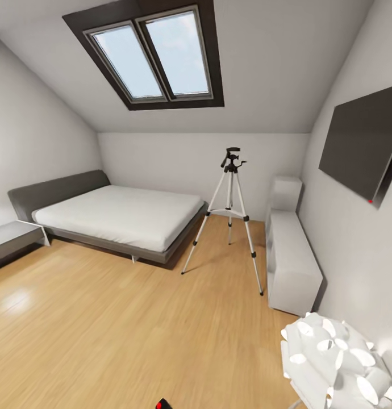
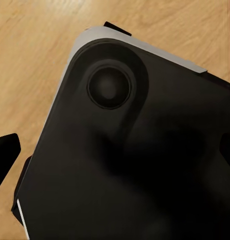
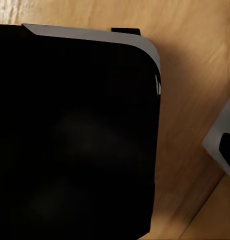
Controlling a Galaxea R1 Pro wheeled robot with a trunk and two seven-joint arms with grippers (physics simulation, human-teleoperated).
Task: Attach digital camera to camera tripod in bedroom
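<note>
Light wood floor (image 1: 105, 335) is stretching toward the tall silver-legged camera tripod (image 1: 230, 218), standing between the grey bed with white mattress (image 1: 119, 218) and a low white cabinet (image 1: 291, 261). The robot is judged to be approaching; next it needs to close the open floor ahead. A small black object with a red dot (image 1: 163, 404), probably the digital camera, is peeking in at the head view's bottom edge. Either pincer's state cannot be told. A white faceted lamp (image 1: 338, 363) is sitting near right.
</note>
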